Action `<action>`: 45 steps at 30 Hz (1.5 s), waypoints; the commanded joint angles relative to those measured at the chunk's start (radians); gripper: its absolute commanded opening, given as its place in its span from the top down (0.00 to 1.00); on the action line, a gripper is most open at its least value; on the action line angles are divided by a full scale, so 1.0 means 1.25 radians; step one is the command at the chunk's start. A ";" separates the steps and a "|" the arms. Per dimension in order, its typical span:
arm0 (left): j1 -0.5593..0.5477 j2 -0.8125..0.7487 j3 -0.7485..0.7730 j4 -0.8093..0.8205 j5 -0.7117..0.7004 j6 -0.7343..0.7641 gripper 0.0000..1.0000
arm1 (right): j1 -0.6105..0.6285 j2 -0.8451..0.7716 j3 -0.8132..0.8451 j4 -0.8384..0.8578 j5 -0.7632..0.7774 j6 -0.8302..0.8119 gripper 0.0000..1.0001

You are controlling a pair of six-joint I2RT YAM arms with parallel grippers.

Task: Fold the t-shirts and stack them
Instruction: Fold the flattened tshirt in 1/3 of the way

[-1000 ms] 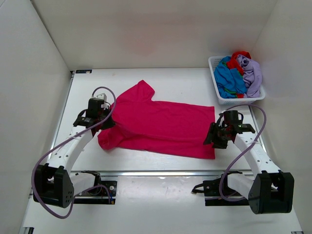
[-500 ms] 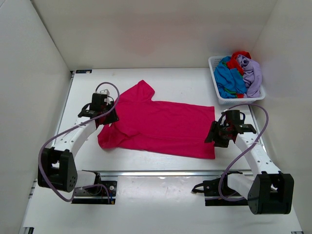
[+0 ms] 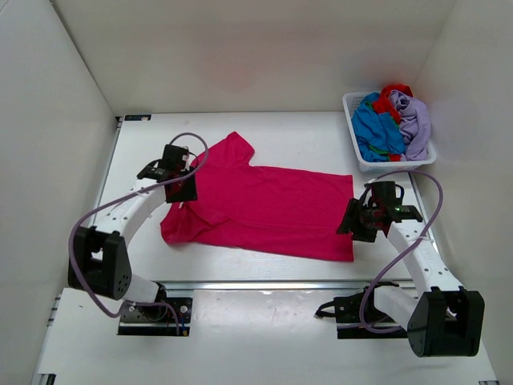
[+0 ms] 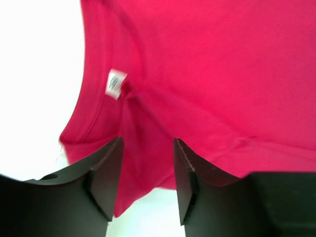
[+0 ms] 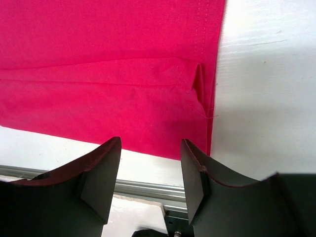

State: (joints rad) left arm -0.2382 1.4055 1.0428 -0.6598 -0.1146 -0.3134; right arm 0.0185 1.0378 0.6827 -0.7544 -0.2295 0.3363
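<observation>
A magenta-pink t-shirt (image 3: 264, 204) lies spread flat on the white table, collar end to the left and hem to the right. My left gripper (image 3: 181, 189) hovers over its collar end and is open. In the left wrist view the pink cloth (image 4: 207, 74) with its white label (image 4: 114, 84) lies under the left gripper (image 4: 146, 165), ungripped. My right gripper (image 3: 353, 222) is open above the hem. The right wrist view has the hem's near corner (image 5: 200, 113) ahead of the right gripper (image 5: 150, 170). Blue (image 3: 375, 128), red (image 3: 394, 95) and lavender (image 3: 414, 120) t-shirts are heaped in the basket.
The white slatted basket (image 3: 394, 165) stands at the table's back right corner. White walls enclose the table on the left, back and right. A metal rail (image 3: 264, 284) runs along the near edge, seen also as the rail (image 5: 143, 188) in the right wrist view.
My left gripper has opened, letting go of the pink shirt's left side, and moved back and slightly right over the collar. The right arm has barely moved.
</observation>
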 commanded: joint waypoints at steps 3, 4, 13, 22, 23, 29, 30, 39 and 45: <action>-0.016 0.056 0.001 -0.116 -0.102 0.033 0.45 | 0.012 -0.015 0.032 0.016 -0.018 -0.006 0.51; -0.014 0.060 -0.001 -0.116 -0.096 0.032 0.45 | 0.007 -0.018 0.028 0.012 -0.023 -0.008 0.51; -0.025 0.122 -0.024 -0.110 -0.096 0.041 0.41 | 0.002 -0.024 0.013 0.027 -0.041 -0.016 0.52; -0.047 0.165 -0.055 -0.055 -0.081 0.033 0.48 | -0.014 -0.026 0.000 0.032 -0.052 -0.024 0.52; -0.047 0.173 -0.055 -0.049 -0.085 0.032 0.54 | -0.014 -0.025 0.007 0.032 -0.051 -0.025 0.53; -0.048 0.153 -0.026 -0.075 -0.096 0.040 0.90 | -0.012 -0.018 0.004 0.032 -0.052 -0.024 0.53; -0.050 0.146 -0.015 -0.083 -0.096 0.044 0.88 | -0.011 -0.025 -0.001 0.036 -0.053 -0.026 0.53; -0.049 0.128 0.090 -0.108 -0.091 0.112 0.97 | 0.002 -0.019 -0.004 0.041 -0.058 -0.024 0.53; -0.040 0.182 0.125 -0.077 -0.114 0.143 0.96 | 0.010 -0.014 -0.001 0.029 -0.053 -0.025 0.53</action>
State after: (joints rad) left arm -0.2974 1.6203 1.1637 -0.7822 -0.2287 -0.1711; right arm 0.0158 1.0237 0.6804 -0.7319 -0.2863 0.3138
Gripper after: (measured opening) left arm 0.067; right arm 0.469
